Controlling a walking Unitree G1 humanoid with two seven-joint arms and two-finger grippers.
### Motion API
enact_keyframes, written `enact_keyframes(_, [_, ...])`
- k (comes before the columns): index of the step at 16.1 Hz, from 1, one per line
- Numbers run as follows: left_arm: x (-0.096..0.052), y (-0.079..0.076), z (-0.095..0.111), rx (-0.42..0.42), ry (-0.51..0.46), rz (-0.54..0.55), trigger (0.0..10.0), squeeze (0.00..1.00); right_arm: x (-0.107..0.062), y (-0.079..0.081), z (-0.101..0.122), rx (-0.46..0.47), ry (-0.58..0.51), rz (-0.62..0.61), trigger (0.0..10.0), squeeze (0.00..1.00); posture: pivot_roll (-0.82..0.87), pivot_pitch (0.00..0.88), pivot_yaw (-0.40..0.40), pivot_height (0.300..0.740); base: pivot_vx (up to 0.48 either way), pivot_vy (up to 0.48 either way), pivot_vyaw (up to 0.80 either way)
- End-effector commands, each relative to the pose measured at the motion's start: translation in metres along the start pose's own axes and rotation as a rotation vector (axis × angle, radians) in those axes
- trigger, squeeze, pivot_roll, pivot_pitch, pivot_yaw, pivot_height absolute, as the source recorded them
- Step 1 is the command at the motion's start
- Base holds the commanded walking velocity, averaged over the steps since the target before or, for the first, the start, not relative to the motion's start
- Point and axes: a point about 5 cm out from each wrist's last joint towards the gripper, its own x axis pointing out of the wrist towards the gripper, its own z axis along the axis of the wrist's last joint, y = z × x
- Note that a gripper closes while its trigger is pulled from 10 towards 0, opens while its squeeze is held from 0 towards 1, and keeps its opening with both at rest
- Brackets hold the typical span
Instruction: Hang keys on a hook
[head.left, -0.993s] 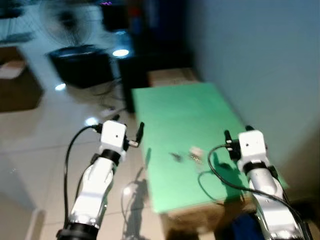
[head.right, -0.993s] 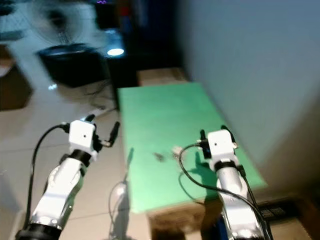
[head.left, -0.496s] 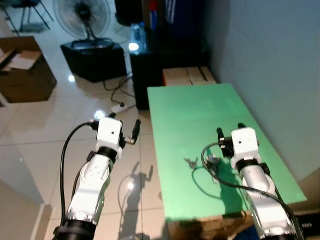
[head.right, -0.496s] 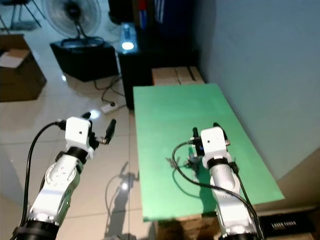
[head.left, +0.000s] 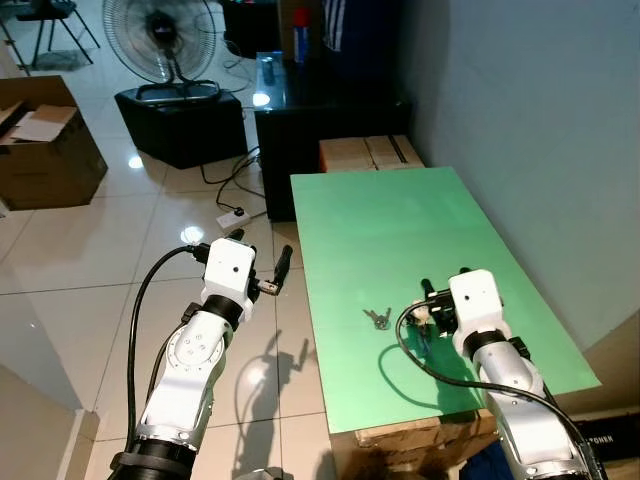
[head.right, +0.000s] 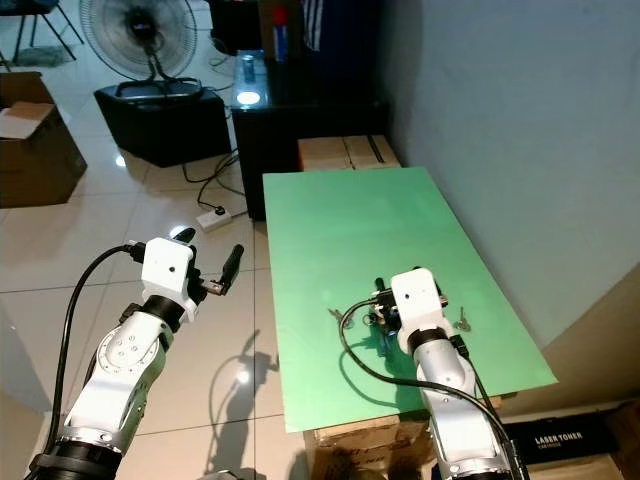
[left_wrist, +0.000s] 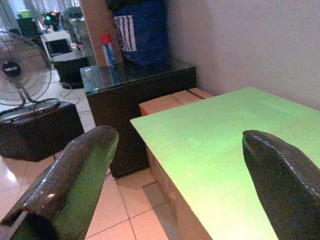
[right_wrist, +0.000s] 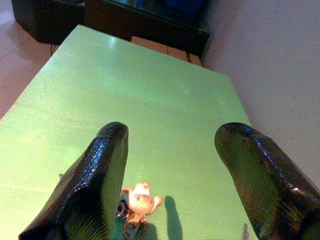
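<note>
A green table (head.left: 400, 230) stands against the grey wall, and the keys (head.left: 377, 318) lie flat on it, toward its near end and closer to the edge that faces the open floor. They are small from the head camera; their long axis seems to run roughly across the table, from the floor-side edge toward the wall, though I can't be sure which end is the ring.

The right pincer (head.left: 430, 312) is held well above the table, just on the wall side of the keys, with a short gap of green between them. In the right wrist view its two black fingers (right_wrist: 95, 180) stand wide apart, holding nothing. A small pale keychain charm (right_wrist: 141, 197) with a metal ring lies on the table between them, close to one finger. Whether this charm is joined to the keys I cannot tell. A further small metal piece (head.right: 462, 322) lies on the table on the wall side of the right arm.

The left pincer (head.left: 262, 270) is held up over the tiled floor (head.left: 90, 250), off the table's floor-side edge and well apart from the keys. Its fingers (left_wrist: 75, 175) are spread wide and empty.

Beyond the table's far end sit cardboard boxes (head.left: 365, 152) and a dark glass-topped cabinet (head.left: 310, 110). A standing fan (head.left: 160, 30) is farther out on the floor.
</note>
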Motion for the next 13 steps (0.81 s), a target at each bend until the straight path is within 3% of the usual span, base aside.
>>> enact_keyframes(1, [-0.0026, 0.0012, 0.0005, -0.001, 0.001, 0.003, 10.0, 0.00, -0.0004, -0.0022, 0.0023, 0.009, -0.003, 0.002, 10.0, 0.00, -0.08, 0.036, 0.015, 0.740, 0.000, -0.390, 0.00])
enact_keyframes(8, [-0.0063, 0.0032, 0.0005, -0.004, -0.003, 0.006, 10.0, 0.00, -0.0008, -0.0024, 0.0025, -0.016, -0.006, -0.001, 10.0, 0.00, -0.09, 0.044, 0.028, 0.740, 0.000, -0.389, 0.00])
enact_keyframes(13, [-0.0005, 0.0087, 0.0015, 0.013, 0.006, 0.033, 10.0, 0.00, 0.0015, -0.0071, 0.0030, -0.011, -0.010, 0.001, 10.0, 0.00, -0.09, 0.049, 0.036, 0.740, 0.000, 0.000, 0.00])
